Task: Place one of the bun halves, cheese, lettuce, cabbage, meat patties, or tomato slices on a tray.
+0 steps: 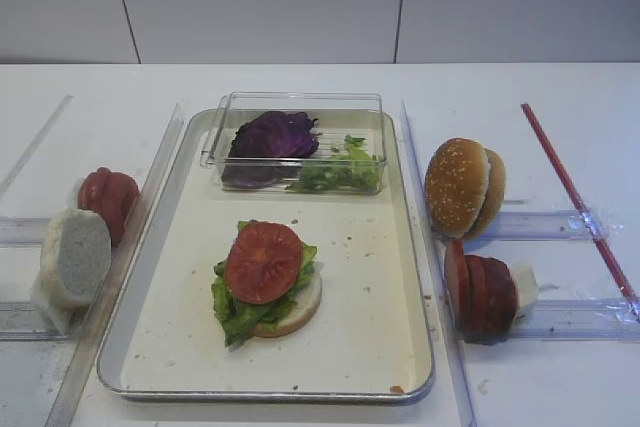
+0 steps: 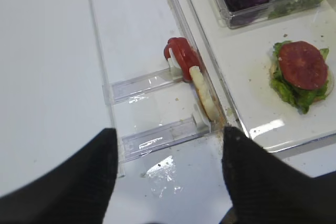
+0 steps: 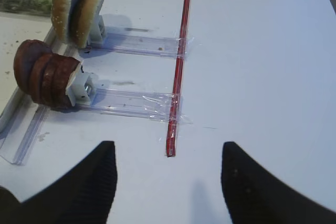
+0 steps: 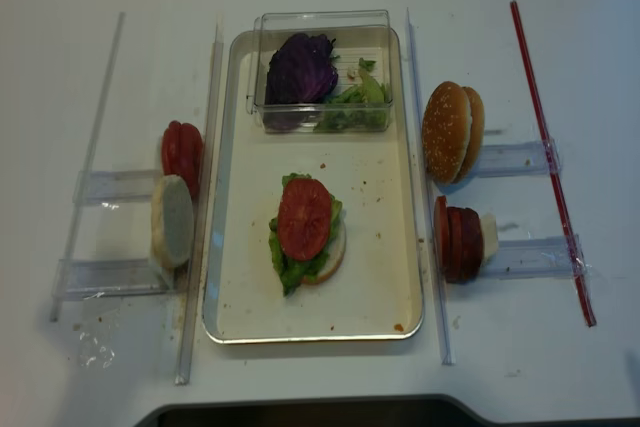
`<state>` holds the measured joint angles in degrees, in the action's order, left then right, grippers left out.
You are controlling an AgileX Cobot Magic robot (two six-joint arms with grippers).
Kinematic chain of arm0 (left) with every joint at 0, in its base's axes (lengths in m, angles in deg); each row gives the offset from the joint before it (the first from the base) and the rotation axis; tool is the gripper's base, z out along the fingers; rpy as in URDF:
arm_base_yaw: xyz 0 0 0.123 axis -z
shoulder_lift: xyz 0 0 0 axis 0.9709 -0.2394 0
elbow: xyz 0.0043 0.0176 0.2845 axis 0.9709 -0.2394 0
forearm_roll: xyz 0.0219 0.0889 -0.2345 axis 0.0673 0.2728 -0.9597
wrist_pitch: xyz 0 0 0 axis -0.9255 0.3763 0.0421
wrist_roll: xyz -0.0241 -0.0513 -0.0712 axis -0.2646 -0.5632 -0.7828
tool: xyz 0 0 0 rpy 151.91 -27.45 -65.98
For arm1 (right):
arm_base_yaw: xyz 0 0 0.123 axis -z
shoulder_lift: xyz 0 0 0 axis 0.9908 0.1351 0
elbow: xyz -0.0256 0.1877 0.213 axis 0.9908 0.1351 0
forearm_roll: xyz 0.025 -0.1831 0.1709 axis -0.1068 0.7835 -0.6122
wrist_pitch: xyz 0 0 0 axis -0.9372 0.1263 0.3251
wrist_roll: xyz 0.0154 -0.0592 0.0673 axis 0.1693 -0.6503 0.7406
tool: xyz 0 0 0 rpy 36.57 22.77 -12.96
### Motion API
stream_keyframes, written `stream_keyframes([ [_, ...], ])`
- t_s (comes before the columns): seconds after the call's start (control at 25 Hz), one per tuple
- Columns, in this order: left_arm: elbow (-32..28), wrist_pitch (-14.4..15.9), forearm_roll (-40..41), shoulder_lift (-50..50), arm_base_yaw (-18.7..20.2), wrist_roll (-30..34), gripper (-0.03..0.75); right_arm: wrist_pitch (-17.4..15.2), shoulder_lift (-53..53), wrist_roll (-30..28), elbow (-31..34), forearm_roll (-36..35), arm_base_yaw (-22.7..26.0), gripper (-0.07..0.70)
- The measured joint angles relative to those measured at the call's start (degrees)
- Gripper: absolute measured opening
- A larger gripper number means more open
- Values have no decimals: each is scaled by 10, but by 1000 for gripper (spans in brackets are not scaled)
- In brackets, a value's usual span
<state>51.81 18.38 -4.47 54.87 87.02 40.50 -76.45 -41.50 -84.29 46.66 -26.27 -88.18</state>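
Note:
On the tray (image 1: 390, 287) lies a pale bun half (image 1: 303, 309) topped with lettuce (image 1: 235, 312) and a tomato slice (image 1: 263, 262). More tomato slices (image 1: 108, 199) and a whitish bun half (image 1: 74, 255) stand in the left holders. Sesame bun halves (image 1: 460, 187) and meat patties (image 1: 480, 295) stand on the right. Cabbage (image 1: 272, 135) and lettuce (image 1: 345, 169) fill a box. The cheese is out of view. My left gripper (image 2: 168, 140) hovers open over the table near the white bun half (image 2: 206, 98). My right gripper (image 3: 168, 148) hangs open, right of the patties (image 3: 44, 74).
A clear plastic box (image 1: 300, 104) sits at the tray's far end. Clear rails (image 1: 150, 197) and taped holder strips (image 1: 555, 319) flank the tray. A red strip (image 1: 575, 197) runs along the table's right side.

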Motion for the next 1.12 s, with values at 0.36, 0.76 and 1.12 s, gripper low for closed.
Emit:
stream_keyframes([
  [0.36,-110,2,0,153,0,0,401,0,0,-1,0,0,0,454],
  [0.76,-228,-4,-26,277,0,-2,401,0,0,-1,0,0,0,454],
  [1.12,-295,-44,-41,284,0,-6,401,0,0,-1,0,0,0,454],
])
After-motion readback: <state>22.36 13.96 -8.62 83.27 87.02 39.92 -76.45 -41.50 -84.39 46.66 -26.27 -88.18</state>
